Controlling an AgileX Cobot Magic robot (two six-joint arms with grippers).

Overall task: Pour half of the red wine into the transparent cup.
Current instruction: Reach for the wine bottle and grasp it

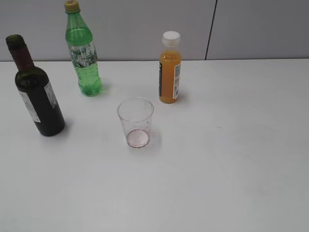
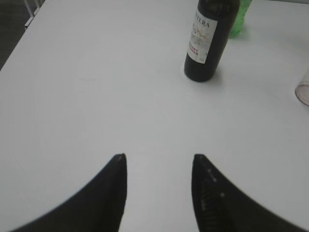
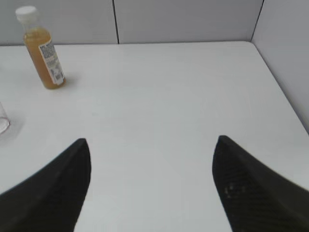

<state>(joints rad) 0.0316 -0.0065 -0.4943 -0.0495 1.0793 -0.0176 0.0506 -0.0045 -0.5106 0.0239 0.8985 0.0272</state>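
Left jaws (image 2: 157,159): standing apart with nothing between them; high over bare table, aimed toward the wine bottle, which reads as the set-up for a first reach rather than a grasp under way.
Right jaws (image 3: 152,142): spread wide and empty; hanging over the right part of the table, well apart from everything but the juice bottle in the far corner of the right wrist view.
Wine bottle (image 1: 35,89): upright on the left of the table; its mouth appears uncapped; the red wine sits inside it, so no pouring has begun, as far as I can judge; the white label faces the left jaws in the left wrist view.
Transparent cup (image 1: 135,122): upright near the table's middle, empty apart from a pinkish tinge at the base; placed apart from all three bottles, probably so a tilted neck can reach its rim.
Green soda bottle (image 1: 83,50): just behind the wine bottle; the nearest thing a lifted bottle could knock.
Orange juice bottle (image 1: 170,67): behind the cup, capped.
Table (image 1: 231,169): its front and right lie bare, giving wide room for either arm; a wall closes the back edge.
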